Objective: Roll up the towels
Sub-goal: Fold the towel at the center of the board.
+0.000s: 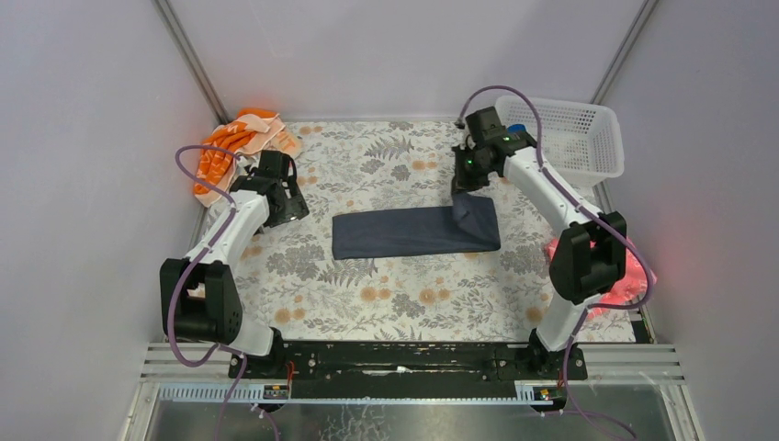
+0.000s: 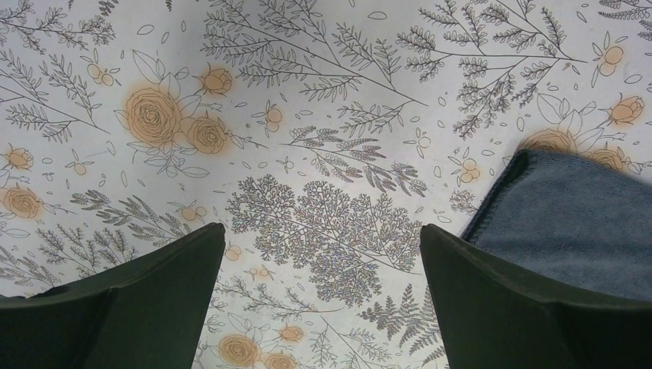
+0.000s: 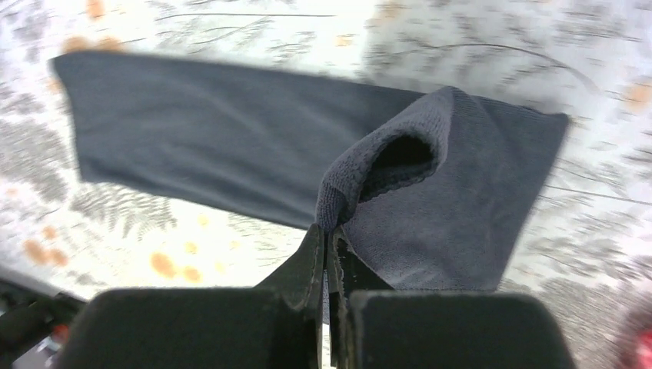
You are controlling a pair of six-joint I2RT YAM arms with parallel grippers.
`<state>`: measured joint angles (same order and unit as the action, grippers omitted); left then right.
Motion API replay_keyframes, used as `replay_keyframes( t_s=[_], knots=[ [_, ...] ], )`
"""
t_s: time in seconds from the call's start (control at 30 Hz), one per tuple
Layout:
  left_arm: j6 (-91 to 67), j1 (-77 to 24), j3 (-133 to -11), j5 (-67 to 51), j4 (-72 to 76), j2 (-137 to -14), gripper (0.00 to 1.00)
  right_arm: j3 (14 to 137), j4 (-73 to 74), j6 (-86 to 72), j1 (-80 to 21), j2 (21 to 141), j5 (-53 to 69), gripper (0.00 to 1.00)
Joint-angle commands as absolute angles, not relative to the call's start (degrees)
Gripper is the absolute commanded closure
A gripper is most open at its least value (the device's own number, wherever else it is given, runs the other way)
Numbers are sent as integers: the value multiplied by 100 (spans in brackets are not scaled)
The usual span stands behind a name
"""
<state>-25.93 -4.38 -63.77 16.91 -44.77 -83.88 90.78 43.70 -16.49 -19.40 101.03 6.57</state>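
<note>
Slate-grey towel (image 1: pixel 413 233) lies on the floral tablecloth (image 1: pixel 367 294).

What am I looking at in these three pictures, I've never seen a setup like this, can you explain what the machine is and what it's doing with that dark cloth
This is a robot with two white and black arms fixed at the near edge of a table covered in a flowered cloth. The wide picture comes from a camera above and behind the arms. The other two come from small cameras on each wrist, looking past that arm's own fingers.

In the middle lies a dark grey towel, folded into a long strip. The right gripper is shut on one end of it and has lifted that end over the strip, which looks like the start of a roll. The left gripper is open, hovering by the towel's other end and holding nothing.

At the far right stands a white basket with something blue inside. An orange and white cloth lies bunched at the far left.
</note>
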Motion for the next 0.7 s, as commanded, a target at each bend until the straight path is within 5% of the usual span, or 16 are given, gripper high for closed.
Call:
replay_keyframes(
  t_s=[0.0,0.67],
  knots=[
    [-2524,-407,-6328,1653,-4274,-8451,2,9519,4144,-2120,-2505,10389,1590,100],
    [-2527,-397,-6318,1543,-4271,-8564,2,10423,2784,-3430,-4024,11543,1678,99]
  ],
)
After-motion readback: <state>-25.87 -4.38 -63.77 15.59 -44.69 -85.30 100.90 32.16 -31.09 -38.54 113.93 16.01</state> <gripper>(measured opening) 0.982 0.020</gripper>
